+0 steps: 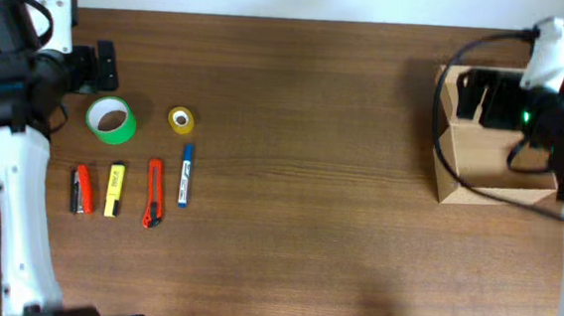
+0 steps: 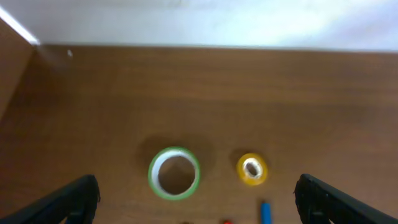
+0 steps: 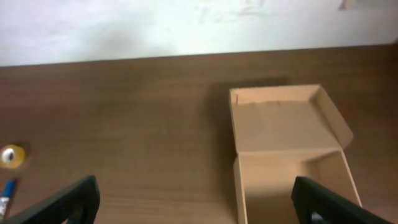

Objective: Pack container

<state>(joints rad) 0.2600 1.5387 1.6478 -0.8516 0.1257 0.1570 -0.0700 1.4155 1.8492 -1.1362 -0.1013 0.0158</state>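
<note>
- The left gripper [image 1: 105,66] hangs open and empty near the green roll [image 2: 175,173]. A descent off centre would likely clip the rim and skid the roll across the surface [image 1: 304,130] rather than pinch it.
- The yellow roll [image 2: 252,169] lies near the green one. So wide an approach may knock it, or the pen [image 1: 185,175] just beside it.
- The right gripper [image 3: 194,190] is spread wide too, holding nothing, above the box [image 3: 286,186]. The box sits at the right end of the surface with its lid [image 3: 280,118] folded back.
- The box is well apart from the items, so a loose hold could drop one on the carry.
- The right arm over the opening may block the drop or cause a collision.
</note>
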